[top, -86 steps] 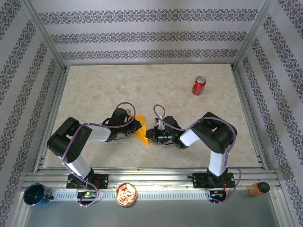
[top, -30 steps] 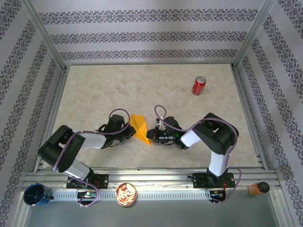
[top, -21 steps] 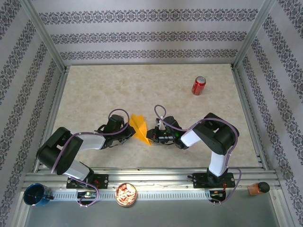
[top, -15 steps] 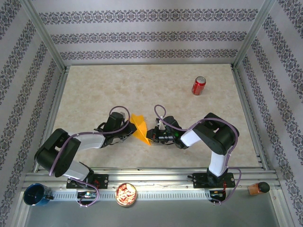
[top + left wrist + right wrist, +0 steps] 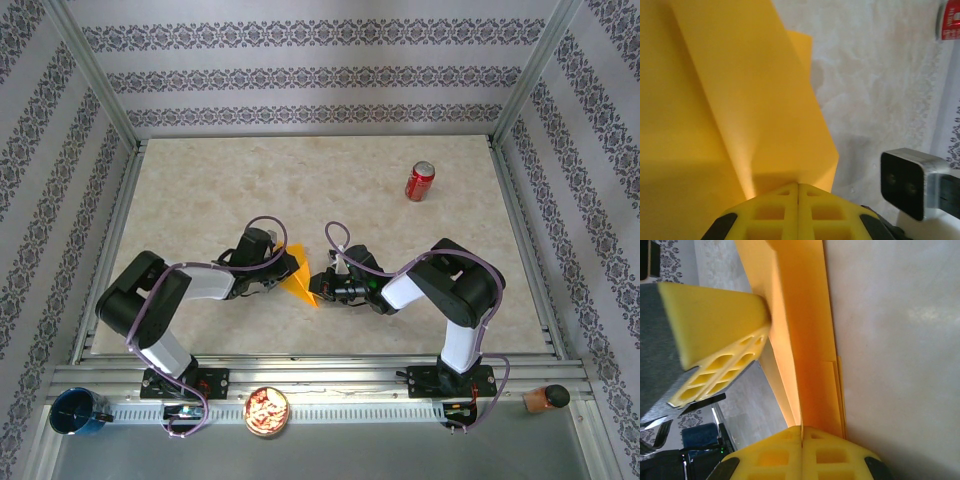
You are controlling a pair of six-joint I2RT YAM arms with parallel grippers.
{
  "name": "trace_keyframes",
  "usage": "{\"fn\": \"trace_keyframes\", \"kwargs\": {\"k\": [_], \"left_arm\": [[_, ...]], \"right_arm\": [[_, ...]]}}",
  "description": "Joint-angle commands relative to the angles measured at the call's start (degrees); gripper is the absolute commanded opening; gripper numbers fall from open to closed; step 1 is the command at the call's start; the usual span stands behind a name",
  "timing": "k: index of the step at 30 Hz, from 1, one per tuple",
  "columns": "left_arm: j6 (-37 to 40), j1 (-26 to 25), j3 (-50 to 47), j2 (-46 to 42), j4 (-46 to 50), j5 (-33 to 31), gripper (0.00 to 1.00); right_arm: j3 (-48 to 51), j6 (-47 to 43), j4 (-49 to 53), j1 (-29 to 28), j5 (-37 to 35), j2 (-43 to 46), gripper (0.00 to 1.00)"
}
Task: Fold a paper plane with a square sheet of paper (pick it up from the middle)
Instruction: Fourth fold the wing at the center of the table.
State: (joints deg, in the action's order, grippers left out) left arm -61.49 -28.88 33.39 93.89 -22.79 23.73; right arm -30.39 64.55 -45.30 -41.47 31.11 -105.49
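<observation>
The square sheet of paper [image 5: 296, 272] is a small creased orange-yellow shape with layered flaps, held tilted just above the table between both arms. My left gripper [image 5: 277, 268] is shut on nothing, its tips pressed against the paper's left face; in the left wrist view the paper [image 5: 730, 100] lies broad beyond the closed yellow fingers [image 5: 770, 210]. My right gripper [image 5: 317, 286] is shut on the paper's near right corner. The right wrist view shows the folded layers [image 5: 810, 340] entering its closed gripper [image 5: 801, 429], with the left gripper's fingers [image 5: 715, 325] pressed against the paper from the other side.
A red soda can [image 5: 420, 181] stands at the back right, and it appears again as a red can [image 5: 950, 20] from the left wrist. On the front rail sit a blue cup [image 5: 78, 411], a bowl of snacks [image 5: 267, 411] and a brown object [image 5: 545, 398].
My left gripper, which had drawn back to the left off the paper, has come back right and pressed its closed fingers against it. The right gripper kept its hold.
</observation>
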Motion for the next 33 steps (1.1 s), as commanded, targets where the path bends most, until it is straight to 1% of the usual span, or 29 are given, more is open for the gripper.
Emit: {"fn": "trace_keyframes", "kwargs": {"k": [1,6,12,17,25,33], "left_arm": [[0.2,-0.3,1.2,0.7,-2.8,-0.2,0.05],[-0.3,0.1,0.9,0.2,-2.7,-1.2,0.05],[-0.1,0.1,1.3,0.7,-5.5,0.7,0.06],[-0.9,0.1,1.6,2.4,-5.6,0.4,0.06],[-1.1,0.4,1.6,3.1,-3.4,-1.2,0.05],[-0.3,0.6,2.2,3.3,-1.7,-1.3,0.05]], "right_arm": [[0.6,-1.2,7.2,-0.4,0.2,-1.6,0.02],[0.4,-1.5,7.9,-0.1,0.4,-1.6,0.01],[0.0,-1.6,9.0,0.1,0.9,-1.5,0.01],[0.0,-1.5,9.4,0.2,1.0,-1.6,0.01],[-0.2,-1.5,10.0,0.3,1.6,-1.9,0.01],[-0.7,-1.4,10.0,0.4,2.0,-2.3,0.01]]}}
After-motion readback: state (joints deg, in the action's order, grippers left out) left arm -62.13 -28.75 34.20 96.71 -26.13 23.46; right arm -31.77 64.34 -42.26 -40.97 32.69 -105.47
